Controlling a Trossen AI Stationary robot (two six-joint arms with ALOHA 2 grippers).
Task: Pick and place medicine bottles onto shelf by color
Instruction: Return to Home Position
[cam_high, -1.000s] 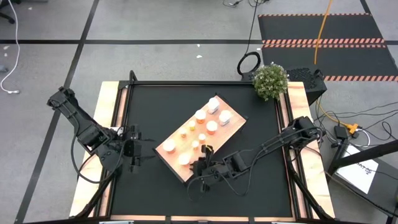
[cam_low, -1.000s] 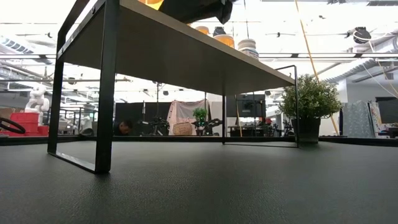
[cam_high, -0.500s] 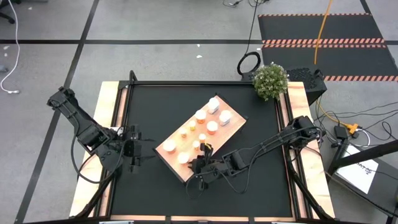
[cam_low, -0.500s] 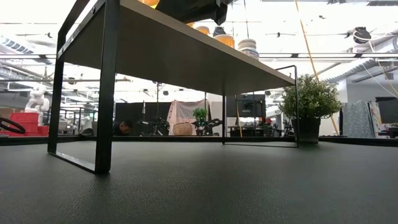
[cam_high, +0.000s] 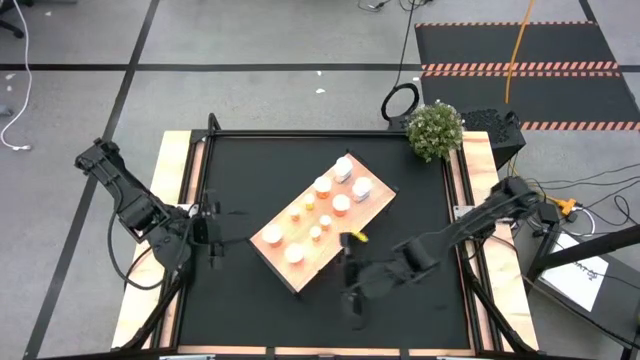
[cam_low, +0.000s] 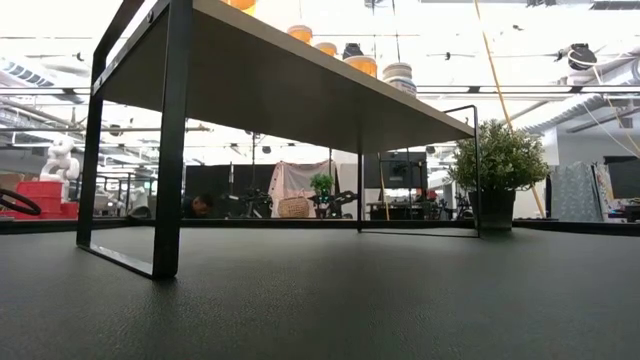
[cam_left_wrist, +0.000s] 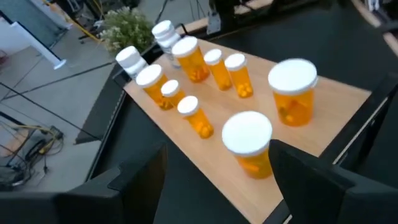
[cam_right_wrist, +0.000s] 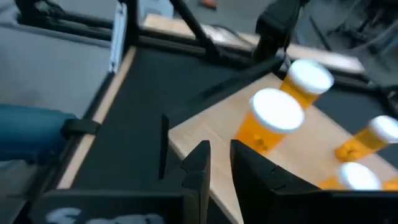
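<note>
Medicine bottles (cam_high: 341, 204): standing upright on the shelf, the white ones grouping at the end nearest the plant (cam_high: 435, 130), the orange ones with white caps filling the rest.
Shelf (cam_high: 305, 272): sitting at an angle in the middle of the black tabletop (cam_high: 250, 170).
Left gripper (cam_high: 216, 238): hovering beside the shelf's left end, jaws spreading wide and holding nothing.
Right gripper (cam_high: 351, 288): hanging over the tabletop just off the shelf's near edge, jaws showing a narrow gap and holding nothing.
Yellow object (cam_high: 354, 238): part of the right gripper, moving along with it.
</note>
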